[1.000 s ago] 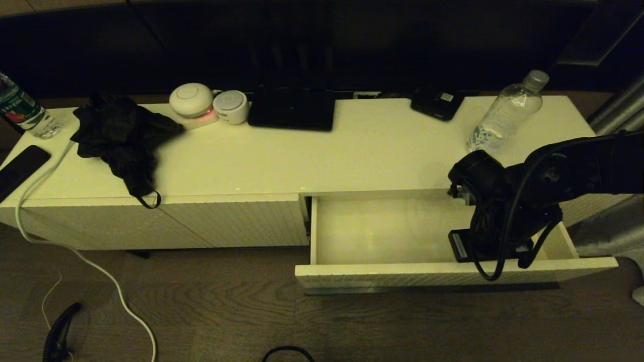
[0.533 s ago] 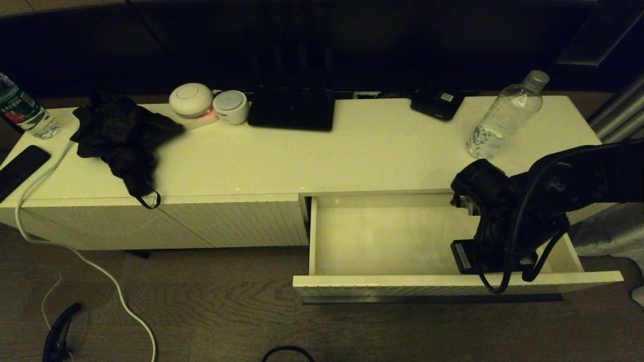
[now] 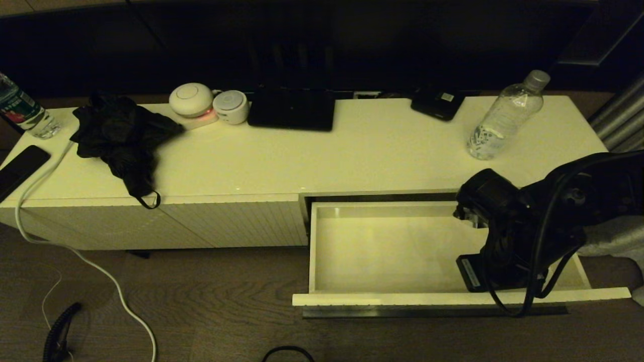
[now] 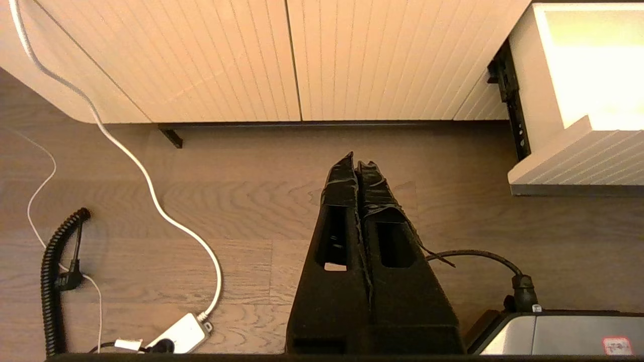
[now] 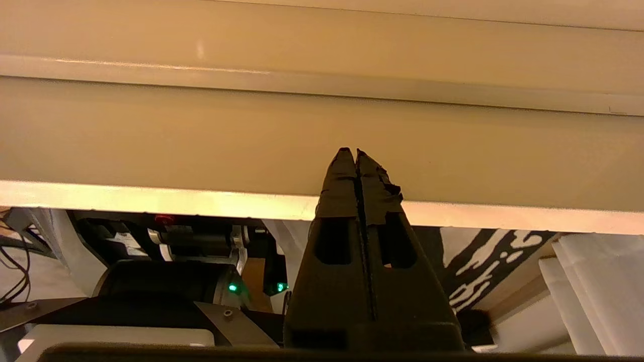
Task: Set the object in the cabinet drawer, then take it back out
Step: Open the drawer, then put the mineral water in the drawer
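Note:
The clear water bottle (image 3: 505, 118) with a pale cap stands upright on the cabinet top at the back right. The white cabinet drawer (image 3: 402, 299) below it is pulled far out, and its plain inside is empty. My right arm (image 3: 508, 236) reaches down over the drawer's right end. In the right wrist view my right gripper (image 5: 352, 151) is shut, holding nothing, with its tips against the inner face of the drawer front (image 5: 201, 130). My left gripper (image 4: 358, 163) is shut and empty over the wooden floor, in front of the ribbed panels left of the drawer (image 4: 578, 156).
On the cabinet top lie a black cloth (image 3: 123, 136), two round white devices (image 3: 191, 99), a black box (image 3: 292, 108) and a dark device (image 3: 436, 104). A bottle with a green-and-red label (image 3: 22, 110) and a phone (image 3: 20, 168) sit far left. A white cable (image 3: 75, 251) trails onto the floor.
The drawer has slid further out towards me, and my right arm has drawn back with it, its shut gripper behind the drawer front. The bottle has not moved.

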You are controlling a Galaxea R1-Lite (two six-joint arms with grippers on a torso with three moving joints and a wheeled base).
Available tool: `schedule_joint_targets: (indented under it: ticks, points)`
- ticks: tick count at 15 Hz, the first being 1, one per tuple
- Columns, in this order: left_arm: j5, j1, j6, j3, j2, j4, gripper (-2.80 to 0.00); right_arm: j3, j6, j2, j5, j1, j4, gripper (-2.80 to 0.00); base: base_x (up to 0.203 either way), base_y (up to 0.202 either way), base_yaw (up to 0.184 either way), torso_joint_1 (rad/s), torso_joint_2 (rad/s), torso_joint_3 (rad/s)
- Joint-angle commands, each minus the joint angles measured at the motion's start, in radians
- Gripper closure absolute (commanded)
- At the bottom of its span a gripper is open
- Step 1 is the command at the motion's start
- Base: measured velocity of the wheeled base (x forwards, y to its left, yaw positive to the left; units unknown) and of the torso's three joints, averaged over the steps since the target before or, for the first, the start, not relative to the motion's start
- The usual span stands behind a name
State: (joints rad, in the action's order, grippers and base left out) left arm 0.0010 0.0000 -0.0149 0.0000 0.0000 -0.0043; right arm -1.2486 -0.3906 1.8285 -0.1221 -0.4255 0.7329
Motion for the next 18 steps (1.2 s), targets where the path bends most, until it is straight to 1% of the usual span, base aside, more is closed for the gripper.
schedule_joint_targets:
  ticks: [1,4,7,9,11,13,14,16,18]
  points:
    - [0.001,0.000,0.000,0.001,-0.002,0.000,0.00,0.047,-0.002,-0.025,-0.001,-0.004,0.006,0.00,0.000,0.000,0.000,0.000,0.00,0.000]
    - [0.001,0.000,0.000,0.000,-0.002,0.000,0.00,0.075,-0.002,-0.045,-0.001,-0.010,0.001,0.00,0.000,0.000,0.000,0.000,0.00,0.000]
    - [0.001,0.000,0.000,0.002,-0.002,0.000,0.00,0.065,-0.002,-0.065,-0.002,-0.009,-0.001,0.00,0.000,0.000,0.000,0.000,0.00,0.000]
    - [0.001,0.000,0.000,0.002,-0.002,0.000,0.00,0.046,-0.002,-0.120,-0.004,-0.010,-0.005,0.00,0.000,0.000,0.000,0.000,0.00,0.000]
    - [0.001,0.000,0.000,0.001,-0.002,0.000,0.00,0.009,-0.001,-0.183,-0.019,-0.010,-0.009,0.00,0.000,0.000,0.000,0.000,0.00,0.000]
    - [0.001,0.000,0.000,0.002,-0.002,0.000,0.00,-0.024,-0.001,-0.253,-0.054,-0.014,-0.010,0.00,0.000,0.000,0.000,0.000,0.00,0.000]
    - [0.001,0.000,0.000,0.002,-0.002,0.000,0.00,-0.034,-0.001,-0.287,-0.080,-0.023,-0.014,0.00,0.000,0.000,0.000,0.000,0.00,0.000]
    - [0.001,0.000,0.000,0.001,-0.002,0.000,0.00,-0.032,-0.001,-0.358,-0.160,-0.042,-0.052,0.00,0.000,0.000,0.000,0.000,0.00,0.000]
    - [0.001,0.000,0.000,0.000,-0.002,0.000,0.00,0.011,0.007,-0.427,-0.351,-0.103,-0.126,0.00,0.000,0.000,0.000,0.000,0.00,0.000]
